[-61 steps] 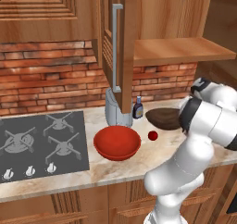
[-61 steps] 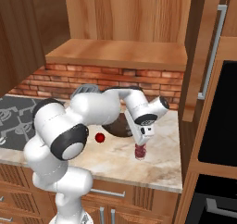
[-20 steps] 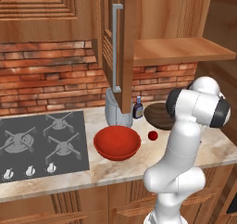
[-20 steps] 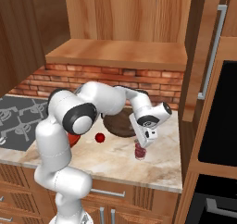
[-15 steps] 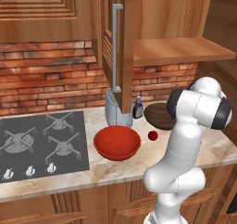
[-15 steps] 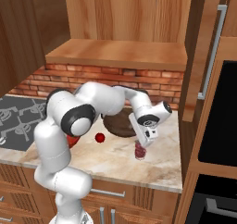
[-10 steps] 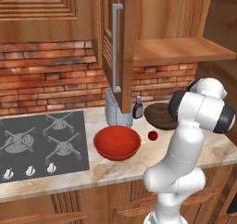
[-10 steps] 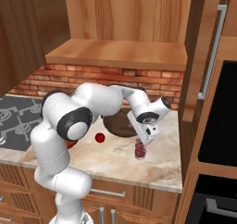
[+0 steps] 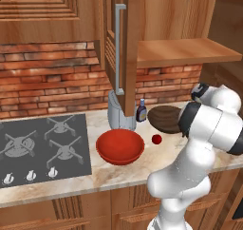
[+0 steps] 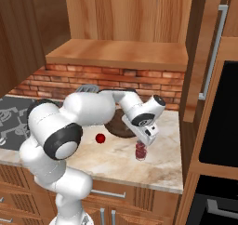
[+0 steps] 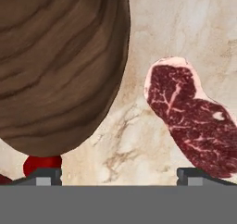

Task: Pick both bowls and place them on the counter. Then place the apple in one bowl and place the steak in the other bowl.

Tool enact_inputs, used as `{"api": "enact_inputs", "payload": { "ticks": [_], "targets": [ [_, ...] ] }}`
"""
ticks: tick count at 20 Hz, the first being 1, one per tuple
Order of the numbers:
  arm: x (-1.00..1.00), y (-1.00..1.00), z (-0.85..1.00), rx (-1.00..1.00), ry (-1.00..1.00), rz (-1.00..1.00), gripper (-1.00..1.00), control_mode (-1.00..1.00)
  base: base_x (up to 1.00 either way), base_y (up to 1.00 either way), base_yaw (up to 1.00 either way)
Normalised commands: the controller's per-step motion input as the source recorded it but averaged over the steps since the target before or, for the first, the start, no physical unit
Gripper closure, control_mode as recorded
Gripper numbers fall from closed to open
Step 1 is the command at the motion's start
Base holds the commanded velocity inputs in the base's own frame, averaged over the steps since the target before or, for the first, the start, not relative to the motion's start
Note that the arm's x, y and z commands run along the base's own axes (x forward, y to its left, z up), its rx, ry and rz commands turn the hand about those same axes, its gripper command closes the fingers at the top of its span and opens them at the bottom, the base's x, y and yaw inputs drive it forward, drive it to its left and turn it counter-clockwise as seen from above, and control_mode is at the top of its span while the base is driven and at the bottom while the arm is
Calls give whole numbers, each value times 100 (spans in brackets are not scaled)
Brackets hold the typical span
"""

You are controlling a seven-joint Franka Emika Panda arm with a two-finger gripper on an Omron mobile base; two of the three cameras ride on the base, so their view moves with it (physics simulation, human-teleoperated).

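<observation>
I'm looking down through the hand camera with the pincer (image 11: 118, 174) released, its 2 fingertips (image 11: 44, 174) spread wide and gripping nothing. The steak (image 11: 192, 114) is lying flat on the marble desk (image 11: 176, 28) beside the brown bowl (image 11: 55, 65), apart from it. From the right base camera the pincer (image 10: 142, 147) is hanging just over the steak (image 10: 140, 150). The apple (image 9: 156, 138) is sitting on the desk between the red bowl (image 9: 120, 146) and the brown bowl (image 9: 165, 119). Both bowls are resting on the desk (image 9: 114, 174), right of the stovetop (image 9: 42, 146).
</observation>
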Motion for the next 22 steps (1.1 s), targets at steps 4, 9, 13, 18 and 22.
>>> {"api": "enact_inputs", "payload": {
  "ticks": [4,9,13,18,22],
  "targets": [
    [-44,2,2,-15,-12,22,-100,-100,0,0,0],
    [-33,0,2,-14,-7,19,-100,-100,0,0,0],
    [-9,0,-2,-16,-6,18,-100,-100,0,0,0],
    [3,-2,-8,-14,-19,24,-100,-100,0,0,0],
    [7,-7,-3,-9,-6,30,-100,-100,0,0,0]
  ]
}}
